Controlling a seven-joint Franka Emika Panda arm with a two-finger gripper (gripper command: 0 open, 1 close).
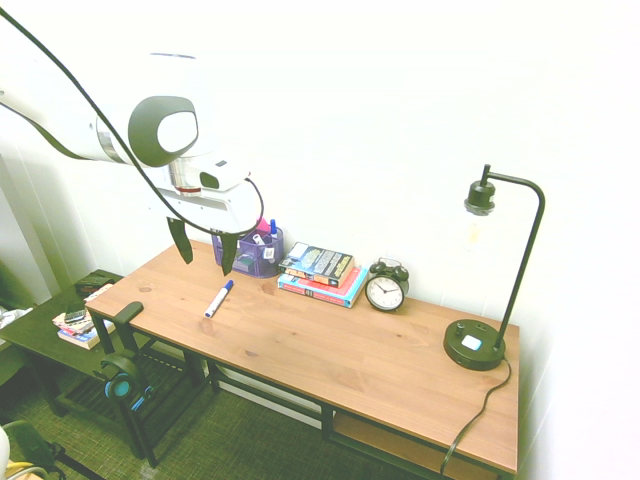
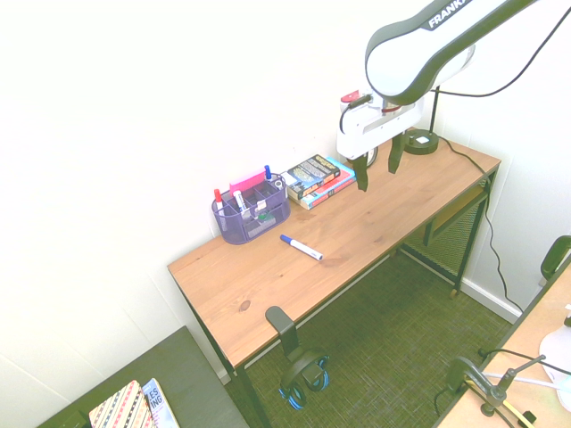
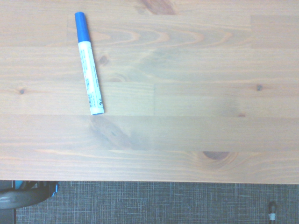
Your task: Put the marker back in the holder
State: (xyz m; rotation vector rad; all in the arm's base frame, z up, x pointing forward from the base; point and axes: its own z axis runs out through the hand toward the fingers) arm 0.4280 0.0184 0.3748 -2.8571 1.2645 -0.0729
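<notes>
One claw (image 1: 204,254) wide open, empty, high above marker (image 1: 219,298)

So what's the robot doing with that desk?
It is tidying up a marker. The marker lies flat on the wooden desk, out in front of the purple holder that stands by the wall with other pens in it. The robot's gripper hangs in the air above the desk, pointing down, with its fingers open and nothing in them. So the marker has not been picked up yet. Beside the holder are some books, a clock and a lamp.
</notes>
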